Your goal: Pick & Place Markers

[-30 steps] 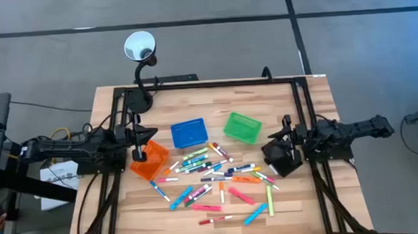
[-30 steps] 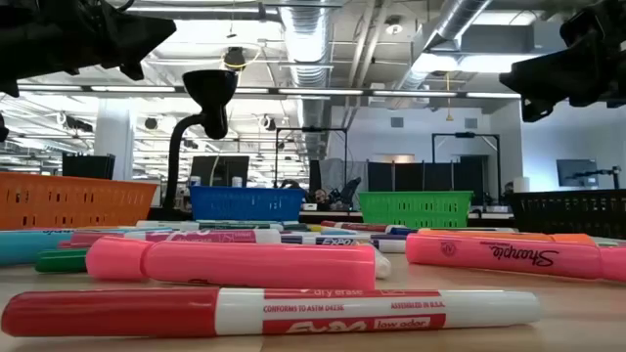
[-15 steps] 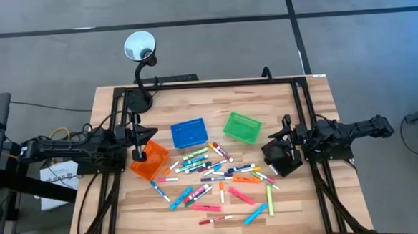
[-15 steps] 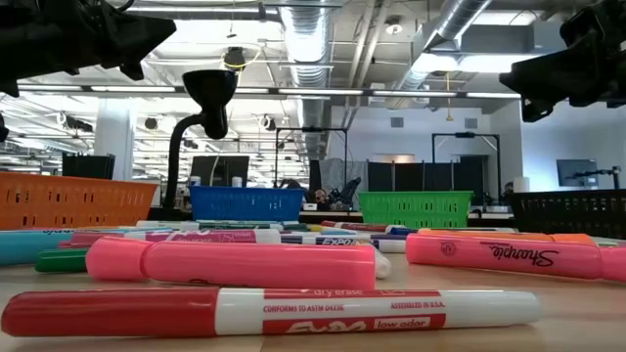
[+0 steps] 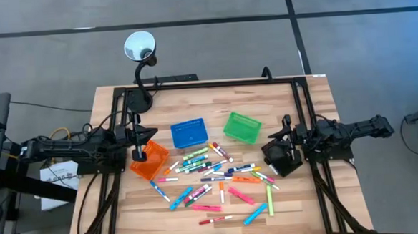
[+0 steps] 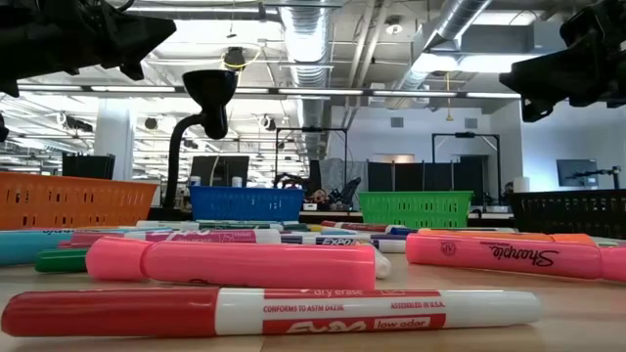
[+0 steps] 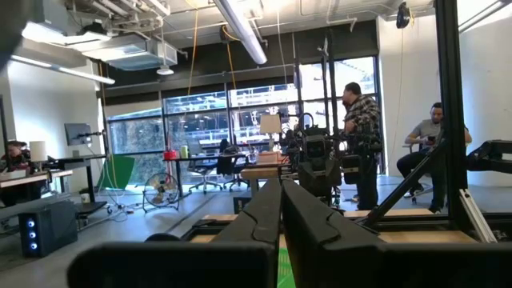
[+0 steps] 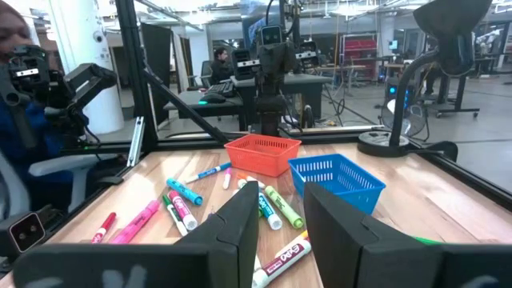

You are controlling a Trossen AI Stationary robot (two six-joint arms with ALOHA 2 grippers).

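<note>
Several markers [image 5: 216, 177] lie loose on the wooden table's middle, resting on their sides; the low view shows a pink one [image 6: 230, 264] and a red-and-white one [image 6: 264, 311] up close. My left gripper [image 5: 149, 132] hangs shut above the table's left edge, over the orange basket [image 5: 148, 161]; its fingers [image 7: 282, 196] meet with nothing between them. My right gripper [image 5: 276, 133] hovers at the table's right edge above the black basket [image 5: 281, 160], open and empty [image 8: 280, 200], pointing level toward the markers [image 8: 180, 200].
A blue basket [image 5: 189, 132] and a green basket [image 5: 242, 127] stand behind the markers. A gooseneck lamp [image 5: 139, 47] rises from its base [image 5: 138, 100] at the far left. A black frame [image 5: 207, 84] borders the table. People [image 7: 362, 136] are in the room beyond.
</note>
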